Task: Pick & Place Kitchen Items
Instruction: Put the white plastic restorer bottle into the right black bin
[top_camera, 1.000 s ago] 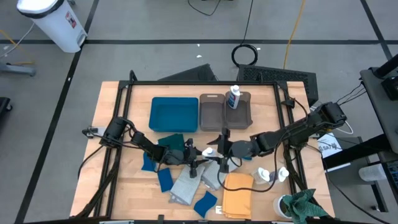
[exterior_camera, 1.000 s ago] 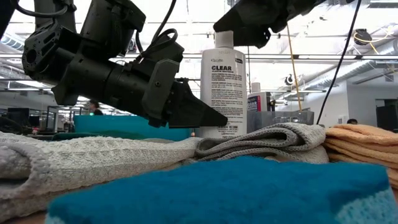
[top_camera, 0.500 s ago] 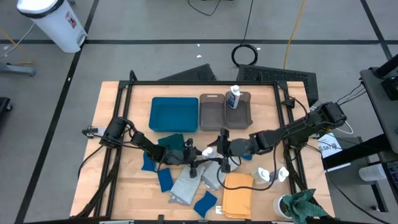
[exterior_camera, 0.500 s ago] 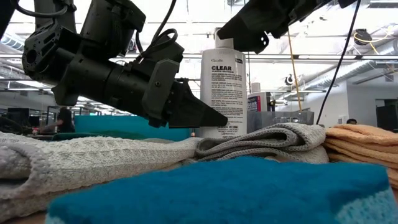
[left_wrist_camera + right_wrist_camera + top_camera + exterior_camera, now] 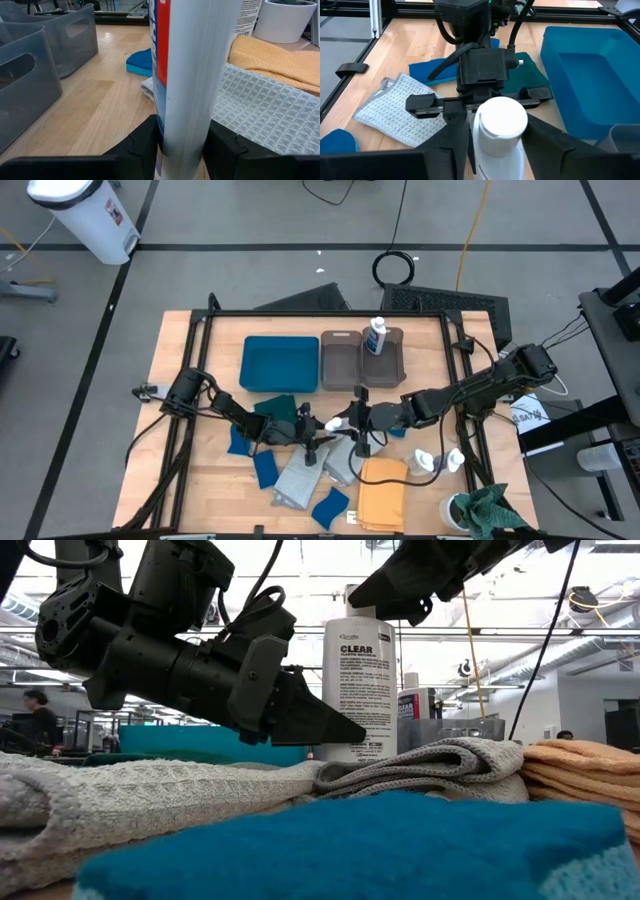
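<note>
A white bottle (image 5: pixel 360 690) with a blue label stands upright on the table (image 5: pixel 200 480) among the cloths, and both grippers are on it. My left gripper (image 5: pixel 182 145) is shut on its lower part. My right gripper (image 5: pixel 499 150) comes from the right at cap height and is closing on its top. Around the bottle lie a pale grey cloth (image 5: pixel 298 480), a dark teal cloth (image 5: pixel 280 412), a mustard cloth (image 5: pixel 381 492) and blue sponges (image 5: pixel 266 468). A second bottle (image 5: pixel 376 337) stands in a grey bin (image 5: pixel 392 365). My left gripper pinches the bottle's body just above its base (image 5: pixel 175 135) between its two fingers. It reaches in almost level from the table's left, fingers across the bottle. The bottle stands upright; its base is hidden behind the cloth. My right gripper has a finger (image 5: pixel 452 142) on either side of the bottle at the white cap (image 5: pixel 500 117). It comes slanting down from the table's right. The fingers and the cap hide the contact itself.
A flat teal tray (image 5: pixel 279 363) and a second grey bin (image 5: pixel 342 362) stand at the far side. White cups (image 5: pixel 440 460) and a green rag (image 5: pixel 485 510) sit at the right edge. Another sponge (image 5: pixel 330 507) lies near the front.
My right gripper has turned slightly at the bottle's cap. The bottle and my left gripper have kept still.
</note>
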You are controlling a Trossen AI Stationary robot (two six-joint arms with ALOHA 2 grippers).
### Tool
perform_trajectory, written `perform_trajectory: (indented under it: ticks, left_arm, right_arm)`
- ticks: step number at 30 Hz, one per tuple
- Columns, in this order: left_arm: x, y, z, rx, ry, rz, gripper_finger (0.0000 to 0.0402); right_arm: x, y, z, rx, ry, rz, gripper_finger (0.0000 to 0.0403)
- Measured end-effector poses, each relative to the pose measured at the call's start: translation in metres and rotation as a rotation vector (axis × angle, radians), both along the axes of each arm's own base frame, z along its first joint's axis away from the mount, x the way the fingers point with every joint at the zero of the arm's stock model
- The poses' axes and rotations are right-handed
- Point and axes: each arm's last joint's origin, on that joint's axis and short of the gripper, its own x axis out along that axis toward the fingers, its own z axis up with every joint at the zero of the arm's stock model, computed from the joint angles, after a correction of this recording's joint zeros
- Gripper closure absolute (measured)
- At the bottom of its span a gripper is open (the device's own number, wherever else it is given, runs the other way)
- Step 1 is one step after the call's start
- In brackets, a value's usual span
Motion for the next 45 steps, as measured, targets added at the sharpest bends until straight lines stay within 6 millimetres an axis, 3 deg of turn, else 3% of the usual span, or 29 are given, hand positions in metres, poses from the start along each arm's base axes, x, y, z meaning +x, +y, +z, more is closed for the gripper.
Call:
perform_trajectory:
  ticks: [14, 29, 32, 40, 45]
  left_arm:
    - [-0.0001, -0.0001, -0.0002, 0.001, 0.001, -0.001, 0.0273]
    - [-0.0002, -0.0001, -0.0002, -0.061, -0.004, 0.024, 0.0268]
    - [-0.0002, -0.0001, -0.0001, -0.084, -0.008, 0.042, 0.0242]
    - [-0.0002, 0.0001, -0.0008, -0.123, -0.004, 0.027, 0.0126]
    - [0.0001, -0.0007, 0.0076, -0.118, -0.023, 0.005, 0.0086]
  right_arm:
    - [0.0000, 0.0000, 0.0001, -0.018, -0.001, 0.009, 0.0306]
    - [0.0000, -0.0001, 0.0000, -0.024, -0.001, 0.013, 0.0308]
    - [0.0000, -0.0001, 0.0000, -0.024, -0.001, 0.014, 0.0308]
    - [0.0000, 0.0002, 0.0000, -0.031, -0.001, 0.017, 0.0308]
    - [-0.0011, -0.0002, 0.0013, -0.031, -0.002, 0.018, 0.0308]
